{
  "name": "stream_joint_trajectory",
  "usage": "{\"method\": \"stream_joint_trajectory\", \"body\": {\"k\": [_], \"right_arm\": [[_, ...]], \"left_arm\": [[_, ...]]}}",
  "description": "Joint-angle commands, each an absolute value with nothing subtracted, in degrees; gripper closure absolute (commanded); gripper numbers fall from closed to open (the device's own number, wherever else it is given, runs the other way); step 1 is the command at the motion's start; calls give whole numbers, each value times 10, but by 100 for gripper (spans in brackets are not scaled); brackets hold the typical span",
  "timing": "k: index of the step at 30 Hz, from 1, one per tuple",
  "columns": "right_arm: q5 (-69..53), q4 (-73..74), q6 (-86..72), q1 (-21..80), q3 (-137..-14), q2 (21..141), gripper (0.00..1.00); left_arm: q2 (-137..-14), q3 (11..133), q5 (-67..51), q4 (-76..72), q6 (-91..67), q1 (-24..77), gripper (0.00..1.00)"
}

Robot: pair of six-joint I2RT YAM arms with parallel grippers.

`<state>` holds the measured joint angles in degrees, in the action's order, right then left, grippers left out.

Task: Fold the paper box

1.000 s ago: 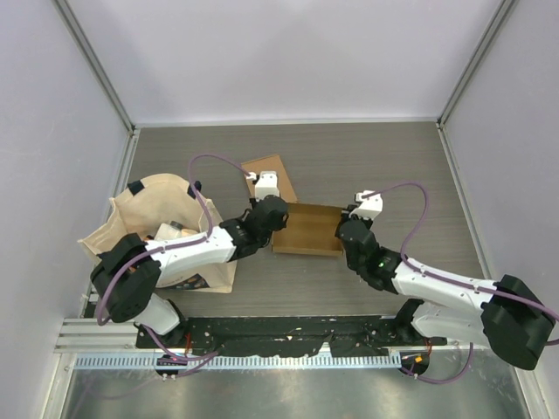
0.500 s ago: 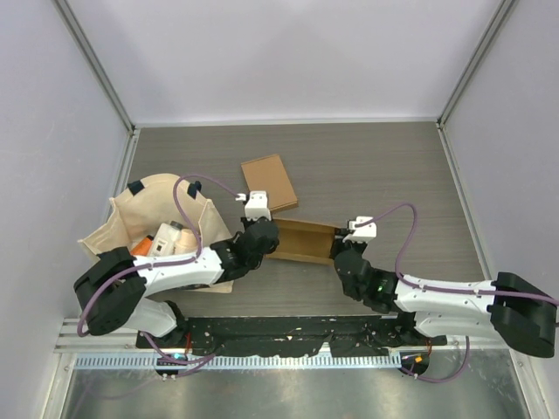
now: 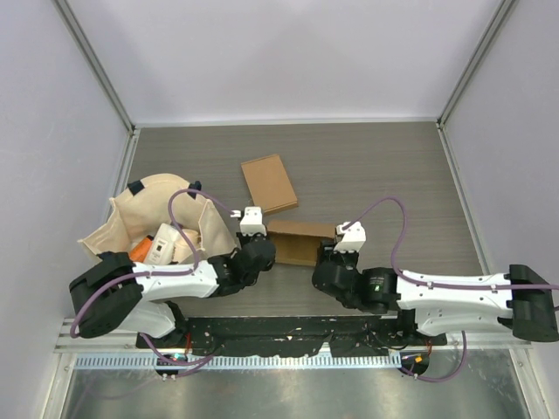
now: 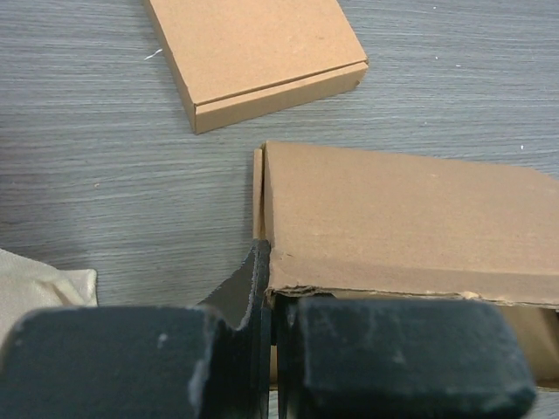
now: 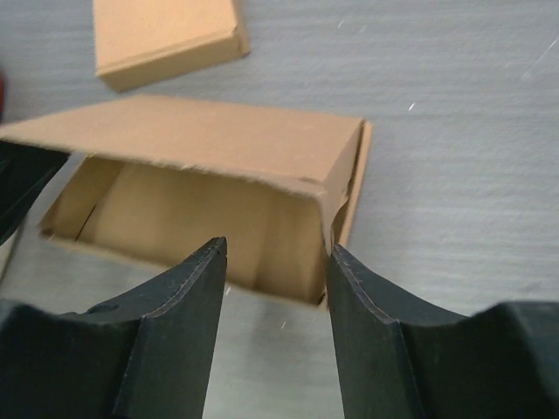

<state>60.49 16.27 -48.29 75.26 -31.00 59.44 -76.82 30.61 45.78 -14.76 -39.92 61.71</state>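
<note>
The paper box (image 3: 297, 239), a brown cardboard sleeve half set up, lies mid-table with its hollow side toward the arms. My left gripper (image 3: 261, 250) is shut on the box's left side wall; in the left wrist view the fingers (image 4: 272, 301) pinch the torn cardboard edge, with the box's top panel (image 4: 402, 218) beyond. My right gripper (image 3: 333, 258) stands open at the box's right end. In the right wrist view its tips (image 5: 275, 253) sit just in front of the box opening (image 5: 210, 218), holding nothing, and the right fingertip (image 5: 342, 262) is close to the box's right corner.
A flat closed cardboard box (image 3: 269, 182) lies farther back; it also shows in the wrist views (image 4: 253, 52) (image 5: 162, 35). A cream tote bag (image 3: 144, 218) holding several items sits at the left. Grey walls enclose the table.
The right gripper has opened and let go of the box's right end. Both arms drew back toward the near edge, and the box came nearer with the left gripper.
</note>
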Motion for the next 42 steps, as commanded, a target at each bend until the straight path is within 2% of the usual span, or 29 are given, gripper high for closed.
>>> {"method": "stream_joint_trajectory", "body": {"k": [1, 5, 7, 9, 15, 16, 18, 20, 22, 23, 24, 26, 27, 31, 32, 34, 35, 37, 38, 40, 41, 42], "right_arm": [[510, 394, -627, 797, -378, 556, 46], [418, 417, -620, 823, -384, 500, 43], [392, 413, -621, 854, -380, 456, 31], [410, 423, -641, 885, -373, 424, 27], [409, 376, -588, 910, -408, 373, 26], [437, 375, -580, 910, -440, 375, 24], [478, 384, -574, 901, -469, 388, 12], [506, 377, -535, 876, -502, 413, 11], [462, 373, -499, 775, -538, 441, 12], [373, 346, -480, 722, -542, 456, 12], [313, 331, -449, 623, -543, 490, 14], [173, 283, -430, 537, -539, 525, 16], [147, 265, -423, 497, -536, 556, 21], [118, 174, -421, 492, -527, 623, 28], [115, 164, -424, 492, -524, 635, 36], [93, 112, -434, 492, -491, 660, 47], [91, 87, -444, 494, -470, 662, 53], [98, 20, -474, 494, -400, 655, 55], [104, 5, -479, 494, -380, 650, 55], [105, -48, -489, 494, -332, 644, 56], [103, -56, -489, 493, -324, 643, 56], [99, -68, -488, 493, -311, 644, 56]], "left_arm": [[-775, 304, 487, -157, -417, 626, 100], [-787, 312, 504, -149, -419, 634, 100], [-794, 317, 507, -146, -419, 635, 100], [-800, 323, 509, -144, -417, 639, 100], [-810, 345, 523, -120, -400, 649, 100], [-811, 345, 524, -120, -400, 650, 100], [-812, 345, 522, -118, -399, 650, 100], [-812, 344, 519, -118, -401, 652, 100], [-816, 344, 514, -120, -402, 652, 100], [-818, 345, 512, -120, -401, 653, 100], [-823, 346, 511, -118, -400, 655, 100], [-829, 350, 512, -116, -398, 658, 100], [-831, 350, 512, -115, -399, 658, 100], [-831, 349, 515, -106, -403, 662, 100], [-831, 351, 518, -104, -403, 662, 100], [-829, 354, 523, -85, -411, 663, 99], [-827, 359, 522, -77, -412, 663, 97], [-815, 360, 505, -64, -406, 664, 87], [-808, 359, 494, -62, -404, 664, 73], [-784, 351, 449, -46, -410, 665, 62], [-775, 352, 436, -29, -421, 665, 43], [-766, 353, 395, -2, -428, 665, 40]]}}
